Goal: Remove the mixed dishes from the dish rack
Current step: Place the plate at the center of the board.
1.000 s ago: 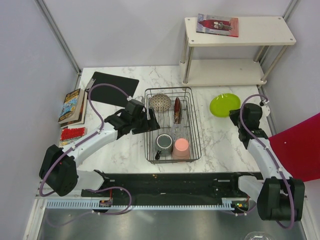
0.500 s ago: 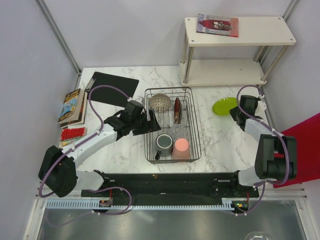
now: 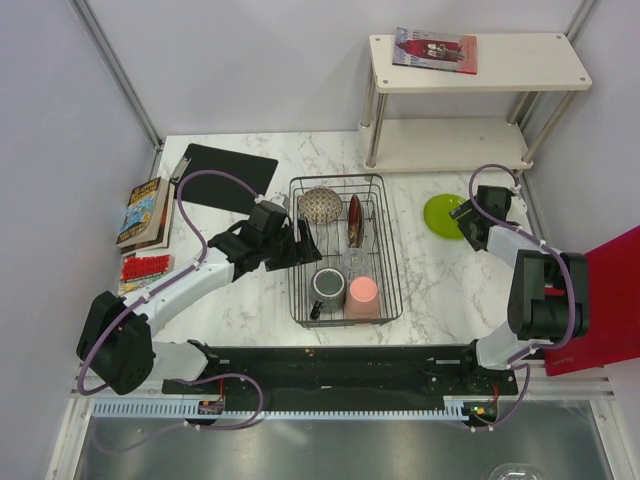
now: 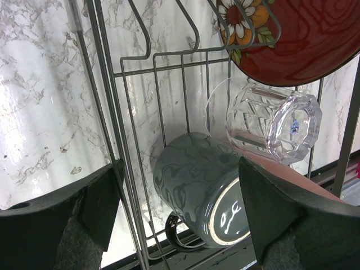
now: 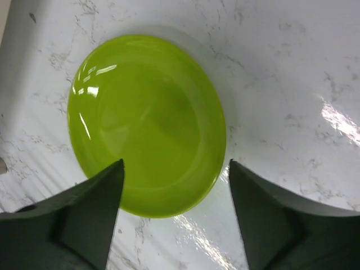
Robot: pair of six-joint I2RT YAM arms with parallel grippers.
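Note:
The black wire dish rack (image 3: pixel 293 280) stands mid-table and holds a speckled bowl (image 3: pixel 320 204), an upright red patterned plate (image 3: pixel 355 220), a clear glass (image 3: pixel 352 262), a dark grey mug (image 3: pixel 327 285) and a pink cup (image 3: pixel 362 292). My left gripper (image 3: pixel 300 245) hovers open at the rack's left wall. In its wrist view the mug (image 4: pixel 191 185) lies between the spread fingers (image 4: pixel 180 166), untouched, with the glass (image 4: pixel 275 126) beside it. The lime-green plate (image 3: pixel 444 214) lies flat on the marble, right of the rack. My right gripper (image 5: pixel 175 166) stands open just above that plate's (image 5: pixel 146 112) near edge.
A white two-tier shelf (image 3: pixel 470 90) with a magazine (image 3: pixel 435 50) stands at the back right, close behind the green plate. A flat black mat (image 3: pixel 228 175), stacked books (image 3: pixel 145 212) and a red brush (image 3: pixel 145 266) lie to the left. A red panel (image 3: pixel 600 300) is at the right edge.
The right gripper has opened and let go of the lime-green plate, which now lies flat on the table. The right arm swung back toward the shelf. The left arm barely moved.

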